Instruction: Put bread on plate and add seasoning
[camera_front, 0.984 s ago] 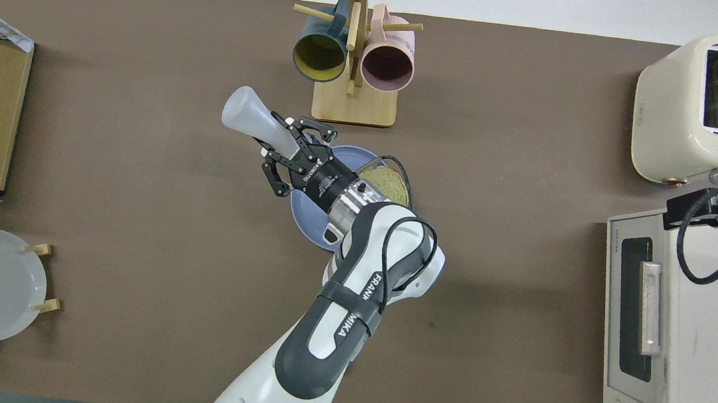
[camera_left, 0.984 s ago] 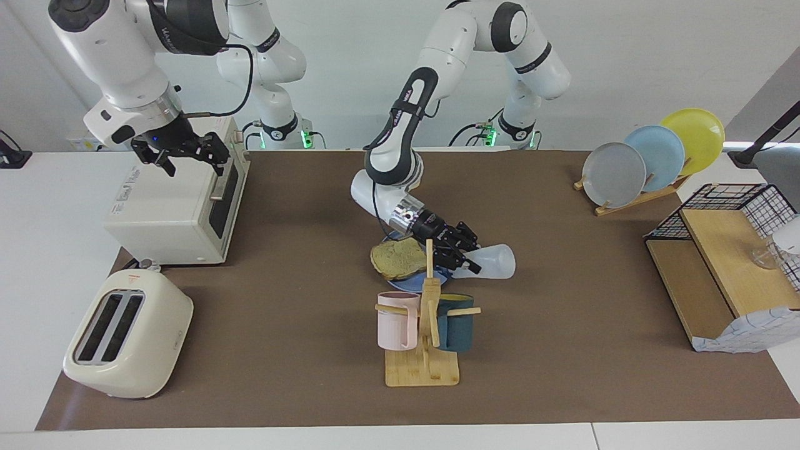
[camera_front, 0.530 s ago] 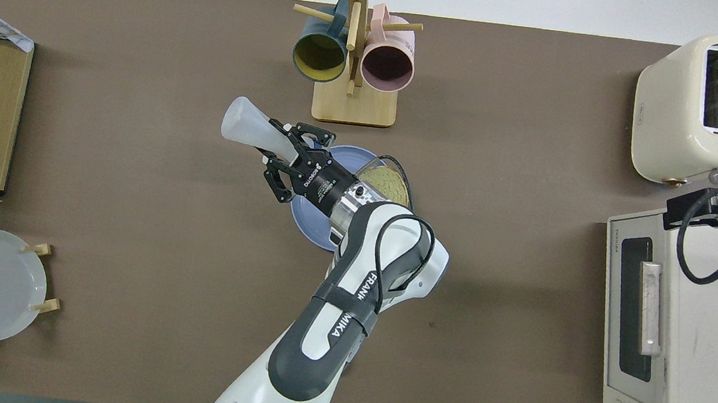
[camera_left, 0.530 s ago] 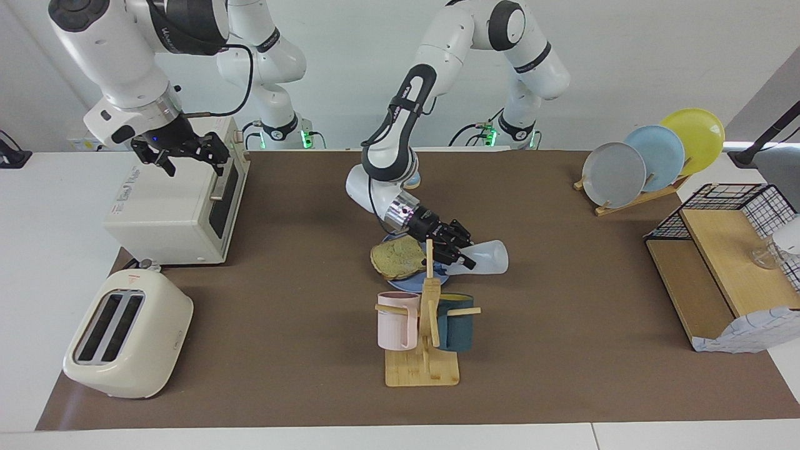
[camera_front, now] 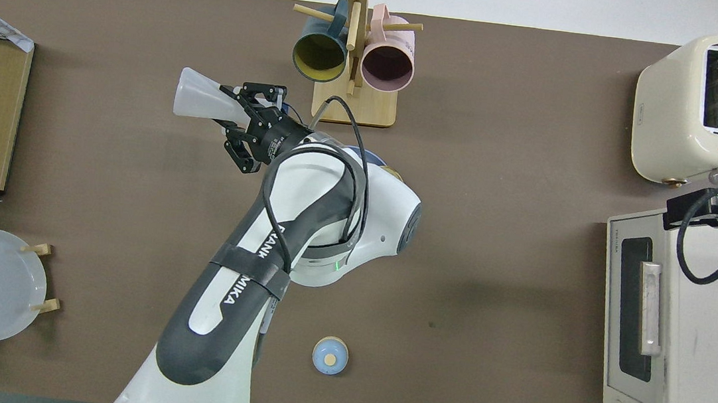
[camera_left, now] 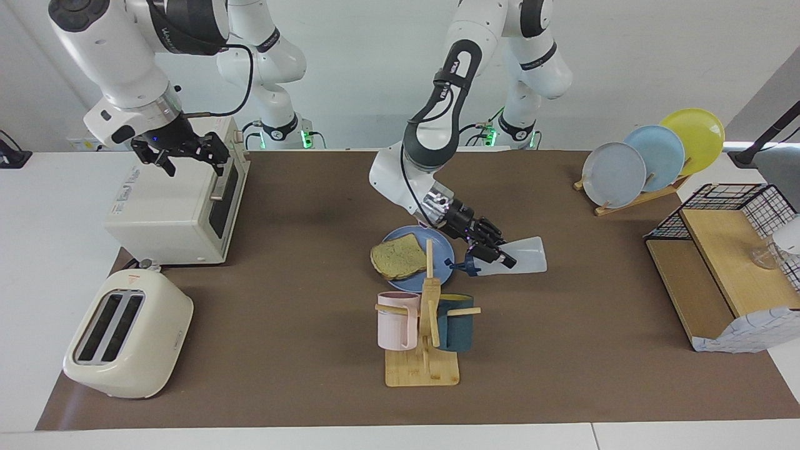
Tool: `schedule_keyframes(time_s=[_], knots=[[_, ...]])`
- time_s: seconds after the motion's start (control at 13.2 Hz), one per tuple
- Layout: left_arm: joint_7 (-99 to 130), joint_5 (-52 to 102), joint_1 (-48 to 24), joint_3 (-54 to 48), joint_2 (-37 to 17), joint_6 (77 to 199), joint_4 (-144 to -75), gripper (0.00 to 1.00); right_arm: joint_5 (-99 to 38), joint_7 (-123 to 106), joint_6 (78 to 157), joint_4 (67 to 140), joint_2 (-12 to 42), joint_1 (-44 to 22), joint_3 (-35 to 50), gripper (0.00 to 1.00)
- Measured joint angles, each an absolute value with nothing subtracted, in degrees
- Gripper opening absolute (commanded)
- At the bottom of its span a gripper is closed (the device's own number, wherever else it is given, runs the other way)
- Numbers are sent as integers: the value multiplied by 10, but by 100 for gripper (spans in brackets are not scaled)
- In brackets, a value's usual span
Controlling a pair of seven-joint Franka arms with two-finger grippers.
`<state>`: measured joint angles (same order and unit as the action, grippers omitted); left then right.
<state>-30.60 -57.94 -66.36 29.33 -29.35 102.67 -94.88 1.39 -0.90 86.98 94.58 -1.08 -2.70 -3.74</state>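
The bread lies flat on the light blue plate, just nearer the robots than the mug rack. My left gripper is shut on the seasoning, which it holds sideways in the air. The whitish body points toward the left arm's end of the table and the dark blue cap hangs at the plate's edge. From overhead the left arm covers nearly all of the plate; the seasoning sticks out past the left gripper. My right gripper waits open over the toaster oven.
A wooden mug rack holds a pink and a teal mug. Toaster oven and toaster stand at the right arm's end. A plate rack and a wooden shelf stand at the left arm's end. A small bell sits near the robots.
The left arm has lifted and swung the seasoning off the plate toward its own end of the table, uncovering bread and plate in the facing view. The right arm has not moved.
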Motion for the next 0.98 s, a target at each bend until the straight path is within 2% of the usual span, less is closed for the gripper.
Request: schedule_keyframes(time_s=[0.38, 0.76, 0.98], knots=[[-252, -518, -621, 294, -285, 1107, -952, 0, 14, -9, 870, 946, -11, -27, -37, 100], [-243, -358, -504, 296, -247, 1259, -950, 0, 14, -9, 870, 946, -11, -27, -37, 100], [-239, -221, -475, 295, -241, 1317, -958, 0, 14, -9, 870, 946, -11, -27, -37, 100]])
